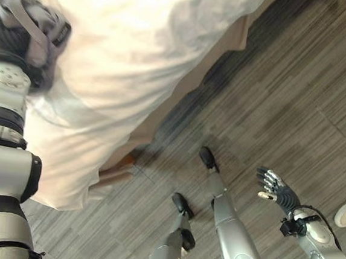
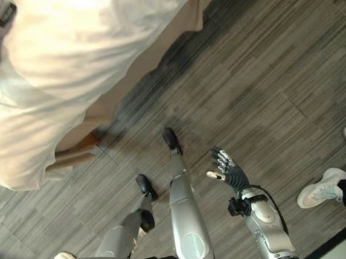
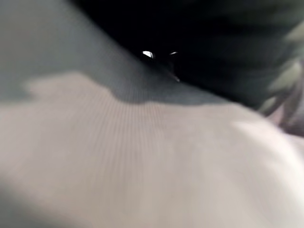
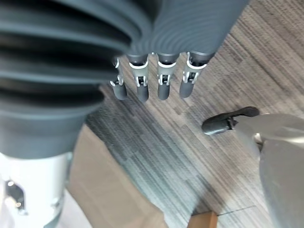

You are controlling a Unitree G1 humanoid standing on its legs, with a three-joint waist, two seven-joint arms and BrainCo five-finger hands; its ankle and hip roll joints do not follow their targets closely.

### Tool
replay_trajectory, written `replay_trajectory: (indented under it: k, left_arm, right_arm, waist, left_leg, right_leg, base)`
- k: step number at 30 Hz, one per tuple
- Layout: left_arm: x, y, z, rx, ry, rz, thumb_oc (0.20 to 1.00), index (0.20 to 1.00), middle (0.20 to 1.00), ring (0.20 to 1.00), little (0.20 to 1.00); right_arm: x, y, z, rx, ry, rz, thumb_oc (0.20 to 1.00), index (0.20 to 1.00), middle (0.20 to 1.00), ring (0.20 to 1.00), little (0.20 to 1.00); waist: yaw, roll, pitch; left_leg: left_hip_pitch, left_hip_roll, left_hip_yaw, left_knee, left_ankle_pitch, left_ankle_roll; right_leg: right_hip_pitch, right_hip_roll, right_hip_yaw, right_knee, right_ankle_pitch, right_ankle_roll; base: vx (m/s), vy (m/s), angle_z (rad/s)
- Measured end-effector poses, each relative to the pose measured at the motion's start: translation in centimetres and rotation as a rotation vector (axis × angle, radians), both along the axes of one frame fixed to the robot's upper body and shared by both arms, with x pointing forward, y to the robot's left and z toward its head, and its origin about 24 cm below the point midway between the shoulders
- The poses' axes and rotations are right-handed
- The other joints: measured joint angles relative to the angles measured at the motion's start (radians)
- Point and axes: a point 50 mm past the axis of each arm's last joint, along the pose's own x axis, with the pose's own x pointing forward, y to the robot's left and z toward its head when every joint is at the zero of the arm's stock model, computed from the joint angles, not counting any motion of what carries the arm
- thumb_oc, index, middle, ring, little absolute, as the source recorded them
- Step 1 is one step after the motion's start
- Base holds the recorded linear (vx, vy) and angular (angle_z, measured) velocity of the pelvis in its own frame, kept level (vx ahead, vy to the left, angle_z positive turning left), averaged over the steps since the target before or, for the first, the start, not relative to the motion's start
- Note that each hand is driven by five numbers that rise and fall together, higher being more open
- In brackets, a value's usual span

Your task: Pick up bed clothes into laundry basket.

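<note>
White bed sheet is lying draped over the bed, its edge hanging toward the grey wood-plank floor. Left hand is closing on grey cloth over the bed; grip impossible to tell. Right hand is hanging over the floor, fingers relaxed, empty. A person's white shoe is standing nearby.

A bedroom, by the look of it: a bed under a white sheet with a tan skirt over a wooden leg stands on grey wood-grain plank flooring. A person's white sneakers stand on the floor nearby, so it is perhaps a staged room rather than a private home.
</note>
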Motion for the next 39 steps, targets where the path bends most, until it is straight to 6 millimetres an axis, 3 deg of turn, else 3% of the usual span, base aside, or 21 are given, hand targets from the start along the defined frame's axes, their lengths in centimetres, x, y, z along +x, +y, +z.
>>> replay_trajectory:
  k: [5,9,10,12,16,19,23,28,32,34,35,37,38,39]
  left_arm:
    - [0.4,-0.6,-1.6,-0.041,0.041,-0.043,0.2,0.2,0.2,0.2,0.2]
    - [1.7,-2.9,-2.4,-0.341,-0.128,-0.152,0.2,0.2,0.2,0.2,0.2]
    - [2.1,-3.8,-2.6,-0.45,-0.202,-0.198,0.2,0.2,0.2,0.2,0.2]
    - [3.3,-7.8,-3.8,-0.699,-0.342,-0.353,0.2,0.2,0.2,0.2,0.2]
    - [3.5,-14.7,-5.5,-1.135,-0.557,-0.654,0.2,0.2,0.2,0.2,0.2]
    - [3.7,-17.7,-6.0,-1.279,-0.569,-0.756,0.2,0.2,0.2,0.2,0.2]
    - [2.8,-21.1,-4.8,-1.352,-0.605,-0.948,0.2,0.2,0.2,0.2,0.2]
    - [2.2,-22.1,-3.4,-1.352,-0.653,-1.057,0.2,0.2,0.2,0.2,0.2]
    - [1.0,-22.4,-2.2,-1.345,-0.728,-1.137,0.2,0.2,0.2,0.2,0.2]
    - [0.3,-22.7,-2.2,-1.353,-0.767,-1.172,0.2,0.2,0.2,0.2,0.2]
    - [0.1,-22.8,-2.6,-1.356,-0.781,-1.182,0.2,0.2,0.2,0.2,0.2]
    - [0.0,-22.9,-2.6,-1.361,-0.796,-1.181,0.2,0.2,0.2,0.2,0.2]
    - [-0.1,-22.6,-3.0,-1.362,-0.8,-1.175,0.2,0.2,0.2,0.2,0.2]
    - [-0.2,-22.5,-3.7,-1.375,-0.798,-1.156,0.2,0.2,0.2,0.2,0.2]
  right_arm:
    - [-0.6,-0.2,-0.7,-0.004,0.029,-0.009,1.0,1.0,1.0,1.0,1.0]
    - [-1.4,-0.4,-1.5,-0.008,0.067,-0.028,1.0,1.0,1.0,1.0,1.0]
    - [-1.5,-0.4,-1.7,-0.007,0.073,-0.033,1.0,1.0,1.0,1.0,1.0]
    - [-1.7,-0.2,-2.1,0.0,0.075,-0.061,1.0,1.0,1.0,1.0,1.0]
    - [-0.9,0.6,-1.7,-0.033,0.043,-0.045,1.0,1.0,1.0,1.0,1.0]
    - [-0.3,1.2,-1.4,-0.073,0.019,-0.018,1.0,1.0,1.0,1.0,1.0]
    - [-0.2,1.6,-1.6,-0.092,0.013,-0.013,1.0,1.0,1.0,1.0,1.0]
    - [-0.5,1.6,-2.0,-0.109,0.029,-0.005,1.0,1.0,1.0,1.0,1.0]
    - [-1.9,1.3,-3.4,-0.133,0.096,0.015,1.0,1.0,1.0,1.0,1.0]
    - [-2.2,1.6,-3.9,-0.105,0.106,-0.002,1.0,1.0,1.0,1.0,1.0]
    - [-2.6,1.3,-4.1,-0.102,0.116,-0.016,1.0,1.0,1.0,1.0,1.0]
    - [-2.4,0.8,-4.2,-0.115,0.122,-0.03,1.0,1.0,1.0,1.0,1.0]
    - [-2.6,1.0,-4.5,-0.105,0.134,-0.036,1.0,1.0,1.0,1.0,1.0]
    - [-2.9,1.1,-5.0,-0.097,0.151,-0.044,1.0,1.0,1.0,1.0,1.0]
  waist:
    - [-0.022,-0.022,-0.015]
    - [-0.024,-0.023,-0.015]
    - [-0.021,-0.023,-0.015]
    - [-0.015,-0.023,-0.015]
    - [-0.003,-0.037,-0.016]
    - [-0.008,-0.063,-0.026]
    - [-0.034,-0.086,-0.04]
    - [-0.055,-0.088,-0.047]
    - [-0.053,-0.083,-0.12]
    - [-0.04,-0.085,-0.18]
    - [-0.037,-0.077,-0.225]
    - [-0.047,-0.077,-0.253]
    - [-0.033,-0.146,-0.26]
    - [-0.018,-0.21,-0.282]
  left_leg:
    - [0.024,-0.019,-0.007,0.0,0.008,0.014]
    - [0.023,-0.041,-0.028,0.0,0.015,0.031]
    - [0.028,-0.043,-0.031,0.0,0.015,0.031]
    - [0.051,-0.043,-0.059,0.0,0.017,0.028]
    - [0.086,-0.044,-0.089,0.003,0.015,0.032]
    - [0.123,-0.046,-0.084,0.003,0.004,0.045]
    - [0.18,-0.04,-0.082,0.005,-0.012,0.054]
    - [0.252,-0.034,-0.081,0.0,-0.026,0.053]
    - [0.319,-0.018,-0.08,0.005,-0.035,0.047]
    - [0.354,0.011,-0.049,0.005,-0.051,0.037]
    - [0.363,0.025,-0.033,0.0,-0.064,0.04]
    - [0.396,0.048,-0.013,0.01,-0.068,0.021]
    - [0.387,0.058,0.006,0.172,-0.11,-0.012]
    - [0.316,0.062,-0.022,0.381,-0.092,-0.022]
  right_leg:
    - [0.028,-0.025,-0.011,0.001,-0.007,0.003]
    - [0.032,-0.059,-0.021,0.003,-0.013,0.026]
    - [0.04,-0.063,-0.025,0.003,-0.012,0.028]
    - [0.073,-0.072,-0.046,0.003,-0.009,0.032]
    - [0.132,-0.081,-0.073,-0.013,-0.007,0.037]
    - [0.168,-0.086,-0.067,-0.019,-0.012,0.041]
    - [0.222,-0.078,-0.067,-0.02,-0.024,0.041]
    - [0.295,-0.072,-0.067,-0.02,-0.043,0.035]
    - [0.359,-0.057,-0.077,-0.021,-0.057,0.037]
    - [0.374,-0.027,-0.08,-0.001,-0.08,0.054]
    - [0.378,-0.009,-0.073,-0.012,-0.081,0.054]
    - [0.397,0.029,-0.069,0.003,-0.089,0.043]
    - [0.363,0.058,-0.043,0.162,-0.17,-0.03]
    - [0.393,0.048,0.004,0.148,-0.186,-0.02]
  base:
    - [-0.03,0.005,0.1]
    - [-0.03,0.014,0.14]
    - [0.0,0.012,0.22]
    - [0.01,0.014,0.35]
    - [0.03,0.02,0.22]
    - [0.07,0.018,-0.07]
    - [0.07,0.014,-0.09]
    - [0.1,0.004,-0.03]
    - [0.17,-0.072,-0.03]
    - [0.16,-0.097,-0.4]
    - [0.18,-0.171,-0.47]
    - [0.11,-0.226,-0.51]
    - [0.09,-0.183,-0.84]
    - [0.18,-0.037,-1.27]
